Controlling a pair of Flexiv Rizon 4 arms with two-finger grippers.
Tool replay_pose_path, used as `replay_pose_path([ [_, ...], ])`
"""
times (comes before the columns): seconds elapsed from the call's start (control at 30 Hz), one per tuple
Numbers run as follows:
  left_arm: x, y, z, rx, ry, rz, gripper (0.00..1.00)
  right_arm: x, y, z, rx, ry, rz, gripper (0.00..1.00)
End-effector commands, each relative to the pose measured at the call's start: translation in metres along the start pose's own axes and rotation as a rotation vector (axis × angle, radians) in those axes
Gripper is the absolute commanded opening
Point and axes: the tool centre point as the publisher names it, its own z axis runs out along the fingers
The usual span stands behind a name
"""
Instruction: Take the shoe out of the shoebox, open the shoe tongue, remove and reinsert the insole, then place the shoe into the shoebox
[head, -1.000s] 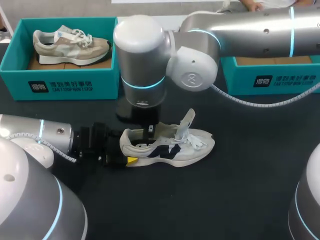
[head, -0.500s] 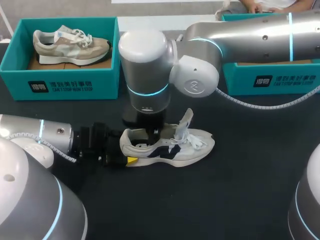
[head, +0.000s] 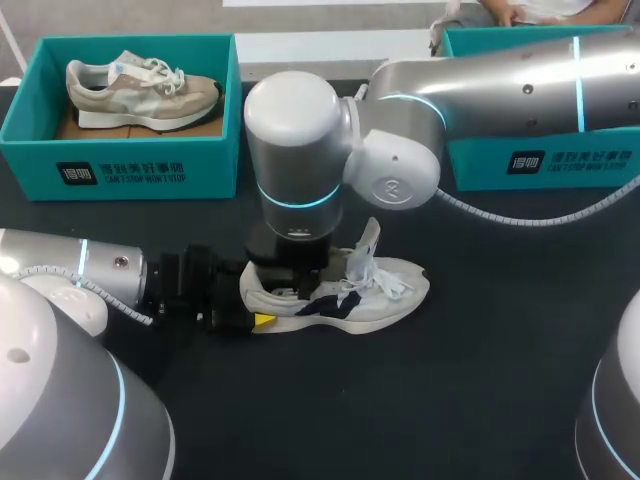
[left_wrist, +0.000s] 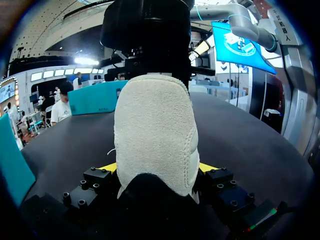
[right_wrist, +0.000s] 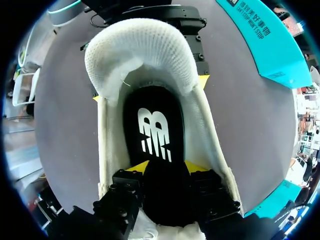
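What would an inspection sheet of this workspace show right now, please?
Surface: dark table, shoe standing on it.
Job's things: white shoe upright, tongue raised; black insole inside it; teal shoebox at right.
Clutter: beige shoe in second shoebox.
Grippers: left gripper shut on the heel; right gripper inside the shoe, shut on the insole.
Cables: ribbed hose hangs before the teal shoebox.
Surroundings: nothing seen.

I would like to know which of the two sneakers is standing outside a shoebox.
The white sneaker with navy side markings: it stands on the black table, while the beige sneaker lies inside its teal shoebox.
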Motion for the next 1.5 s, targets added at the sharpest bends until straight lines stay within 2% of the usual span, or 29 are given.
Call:
replay_pose_path([
  [0.03, 0.000, 0.000, 0.001, -0.004, 0.001, 0.000, 0.00, 0.004, 0.005, 0.013, 0.009, 0.019, -0.004, 0.38],
  [0.07, 0.000, 0.000, 0.001, -0.004, 0.001, 0.000, 0.00, 0.006, 0.005, 0.014, 0.011, 0.025, -0.004, 0.35],
  [0.13, 0.000, 0.000, 0.001, -0.004, 0.001, 0.000, 0.00, 0.010, 0.004, 0.016, 0.020, 0.031, -0.001, 0.07],
  [0.17, 0.000, 0.000, 0.001, -0.004, 0.001, 0.000, 0.00, 0.012, 0.004, 0.016, 0.021, 0.033, 0.002, 0.00],
  [0.33, 0.000, 0.000, 0.001, -0.004, 0.001, 0.000, 0.00, 0.017, 0.000, 0.015, 0.028, 0.019, 0.027, 0.00],
  [0.7, 0.000, 0.000, 0.001, -0.004, 0.001, 0.000, 0.00, 0.001, -0.002, -0.005, 0.025, -0.085, 0.048, 0.00],
  [0.73, 0.000, 0.000, 0.001, -0.004, 0.001, 0.000, 0.00, 0.000, -0.001, -0.007, 0.020, -0.091, 0.047, 0.04],
  [0.77, 0.000, 0.000, 0.001, -0.004, 0.001, 0.000, 0.00, -0.001, -0.001, -0.008, 0.020, -0.099, 0.046, 0.27],
  [0.8, 0.000, 0.000, 0.001, -0.004, 0.001, 0.000, 0.00, -0.002, 0.001, -0.010, 0.015, -0.106, 0.043, 0.37],
  [0.87, 0.000, 0.000, 0.001, -0.004, 0.001, 0.000, 0.00, -0.004, 0.002, -0.010, 0.016, -0.119, 0.039, 0.41],
  [1.1, 0.000, 0.000, 0.001, -0.004, 0.001, 0.000, 0.00, -0.015, 0.004, -0.007, 0.005, -0.139, 0.056, 0.44],
  [1.23, 0.000, 0.000, 0.001, -0.004, 0.001, 0.000, 0.00, -0.019, 0.008, 0.005, -0.008, -0.130, 0.048, 0.43],
  [1.5, 0.000, 0.000, 0.001, -0.004, 0.001, 0.000, 0.00, -0.008, 0.017, 0.032, -0.018, -0.068, 0.038, 0.39],
])
